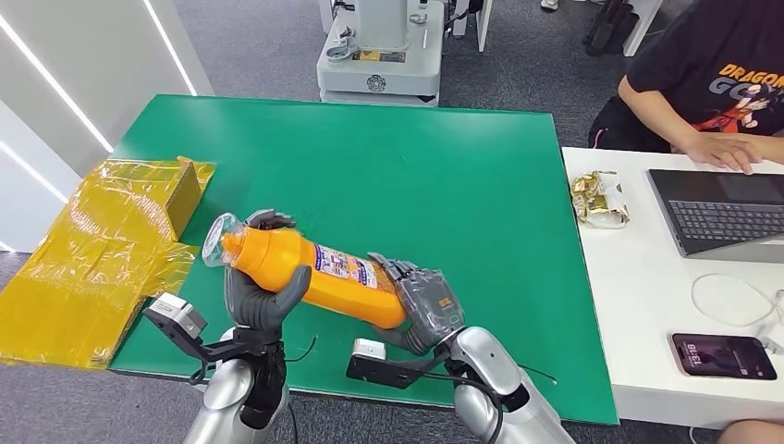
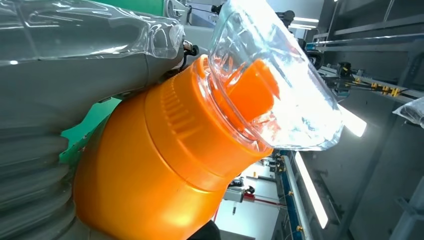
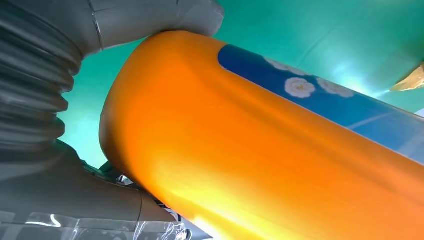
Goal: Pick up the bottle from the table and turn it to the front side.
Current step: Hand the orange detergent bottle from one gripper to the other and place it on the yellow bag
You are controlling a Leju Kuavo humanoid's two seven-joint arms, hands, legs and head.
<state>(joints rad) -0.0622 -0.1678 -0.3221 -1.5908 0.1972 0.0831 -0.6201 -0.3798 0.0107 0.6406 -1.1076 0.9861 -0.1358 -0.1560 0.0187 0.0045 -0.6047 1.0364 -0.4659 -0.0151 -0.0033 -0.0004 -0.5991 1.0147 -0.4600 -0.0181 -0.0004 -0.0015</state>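
An orange bottle point(image 1: 314, 273) with a clear cap and a printed label lies on its side, lifted over the near part of the green table point(image 1: 416, 176). My left hand point(image 1: 259, 296) grips its neck end, thumb on the near side and fingers behind. My right hand point(image 1: 421, 301) holds its base end. In the left wrist view the orange bottle point(image 2: 165, 165) with its clear cap point(image 2: 280, 85) sits against my left hand point(image 2: 55, 90). In the right wrist view the bottle's body point(image 3: 260, 150) with a blue label lies against my right hand point(image 3: 60, 125).
A yellow taped cardboard box point(image 1: 102, 250) sits at the table's left edge. To the right stands a white desk point(image 1: 638, 305) with a laptop point(image 1: 721, 213), a phone point(image 1: 724, 356), a snack packet point(image 1: 599, 197) and a seated person point(image 1: 712, 83). A grey machine base point(image 1: 379, 55) stands behind the table.
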